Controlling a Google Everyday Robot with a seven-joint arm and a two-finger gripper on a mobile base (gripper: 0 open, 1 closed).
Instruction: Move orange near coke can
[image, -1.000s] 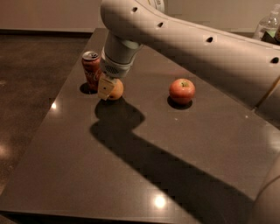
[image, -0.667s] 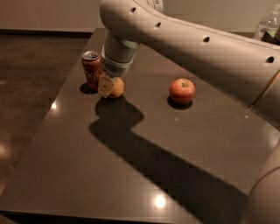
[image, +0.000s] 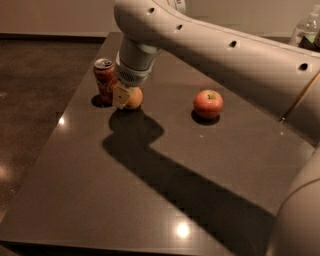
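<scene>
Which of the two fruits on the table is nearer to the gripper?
The orange: it is right at the gripper, beside the coke can. The red apple lies well apart, further to the right in the view.

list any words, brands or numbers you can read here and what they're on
coke can: white script on its red side, too blurred to read.
gripper, down against the orange just right of the can: no readable marking.
apple, table: no text.
</scene>
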